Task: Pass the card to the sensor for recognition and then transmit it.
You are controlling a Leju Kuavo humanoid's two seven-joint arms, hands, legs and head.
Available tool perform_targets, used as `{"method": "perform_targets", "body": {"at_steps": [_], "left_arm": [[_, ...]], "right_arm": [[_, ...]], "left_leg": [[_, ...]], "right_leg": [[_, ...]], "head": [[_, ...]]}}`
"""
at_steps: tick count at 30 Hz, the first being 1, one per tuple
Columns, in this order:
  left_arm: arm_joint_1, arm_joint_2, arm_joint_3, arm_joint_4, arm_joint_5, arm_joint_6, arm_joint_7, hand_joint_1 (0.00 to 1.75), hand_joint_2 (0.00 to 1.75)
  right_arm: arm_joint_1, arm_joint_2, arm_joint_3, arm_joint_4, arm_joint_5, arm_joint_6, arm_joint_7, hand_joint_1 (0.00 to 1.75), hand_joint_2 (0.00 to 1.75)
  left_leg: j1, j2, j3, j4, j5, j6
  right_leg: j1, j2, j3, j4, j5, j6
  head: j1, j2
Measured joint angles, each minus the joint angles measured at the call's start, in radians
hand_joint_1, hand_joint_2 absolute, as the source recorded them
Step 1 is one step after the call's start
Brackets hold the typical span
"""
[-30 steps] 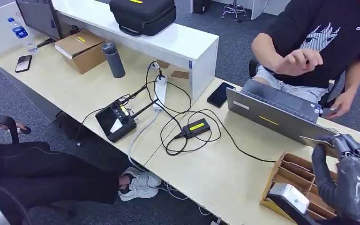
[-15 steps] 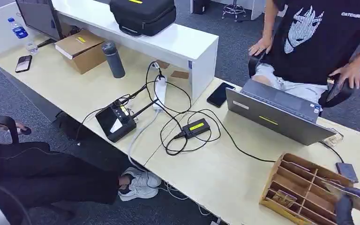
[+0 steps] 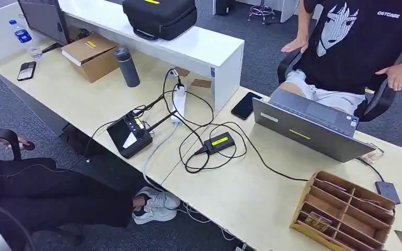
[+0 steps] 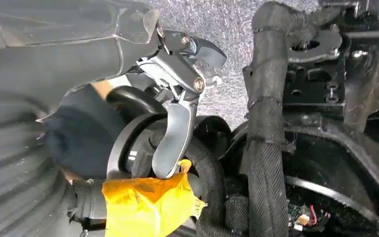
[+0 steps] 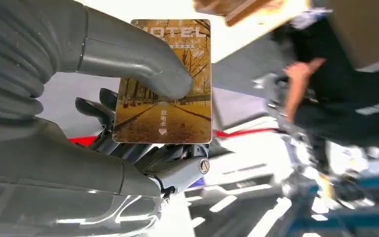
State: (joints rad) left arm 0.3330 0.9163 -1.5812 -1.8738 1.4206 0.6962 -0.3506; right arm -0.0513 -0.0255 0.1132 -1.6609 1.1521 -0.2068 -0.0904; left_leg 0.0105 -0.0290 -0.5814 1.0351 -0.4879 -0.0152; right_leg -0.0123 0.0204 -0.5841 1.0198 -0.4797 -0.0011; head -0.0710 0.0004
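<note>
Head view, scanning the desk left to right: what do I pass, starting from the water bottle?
Water bottle → black phone → cardboard box → grey flask → white power strip → second phone → laptop → wooden organizer.

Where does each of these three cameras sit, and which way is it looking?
Head view: high on the robot, looking down at the desk, wooden organizer and seated person.
Left wrist view: behind the left hand, facing floor.
Right wrist view: behind the right hand holding the card.
Head and right wrist views share the person.
</note>
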Motion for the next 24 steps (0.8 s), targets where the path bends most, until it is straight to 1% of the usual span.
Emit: {"method": "perform_targets", "body": {"at_steps": [5, 13, 15, 21, 24], "left_arm": [[-0.001, -0.004, 0.0, 0.0, -0.011, 0.0, 0.011, 0.0, 1.75], [-0.002, -0.004, 0.0, 0.0, -0.008, 0.0, 0.014, 0.0, 1.75], [-0.002, -0.005, 0.0, 0.0, -0.002, 0.0, 0.008, 0.0, 1.75], [-0.002, -0.005, 0.0, 0.0, 0.02, 0.0, -0.015, 0.0, 1.75], [-0.002, -0.005, 0.0, 0.0, 0.027, 0.0, -0.02, 0.0, 1.75]], "right_arm": [[-0.019, 0.016, -0.094, 0.08, 0.001, 0.021, -0.002, 1.75, 1.75], [-0.026, 0.041, -0.19, 0.188, 0.013, 0.032, -0.008, 1.75, 1.75], [-0.025, 0.047, -0.211, 0.21, 0.006, 0.028, -0.019, 1.75, 1.75], [0.0, 0.066, -0.24, 0.238, -0.021, 0.014, -0.059, 1.75, 1.75], [0.013, 0.074, -0.244, 0.242, -0.021, 0.014, -0.067, 1.75, 1.75]], "left_leg": [[0.0, 0.0, 0.0, 0.0, 0.0, 0.0], [0.0, 0.0, 0.0, 0.0, 0.0, 0.0], [0.0, 0.0, 0.0, 0.0, 0.0, 0.0], [0.0, 0.0, 0.0, 0.0, 0.0, 0.0], [0.0, 0.0, 0.0, 0.0, 0.0, 0.0]], "right_leg": [[0.0, 0.0, 0.0, 0.0, 0.0, 0.0], [0.0, 0.0, 0.0, 0.0, 0.0, 0.0], [0.0, 0.0, 0.0, 0.0, 0.0, 0.0], [0.0, 0.0, 0.0, 0.0, 0.0, 0.0], [0.0, 0.0, 0.0, 0.0, 0.0, 0.0]], "head": [[0.0, 0.0], [0.0, 0.0], [0.0, 0.0], [0.0, 0.0], [0.0, 0.0]]}}
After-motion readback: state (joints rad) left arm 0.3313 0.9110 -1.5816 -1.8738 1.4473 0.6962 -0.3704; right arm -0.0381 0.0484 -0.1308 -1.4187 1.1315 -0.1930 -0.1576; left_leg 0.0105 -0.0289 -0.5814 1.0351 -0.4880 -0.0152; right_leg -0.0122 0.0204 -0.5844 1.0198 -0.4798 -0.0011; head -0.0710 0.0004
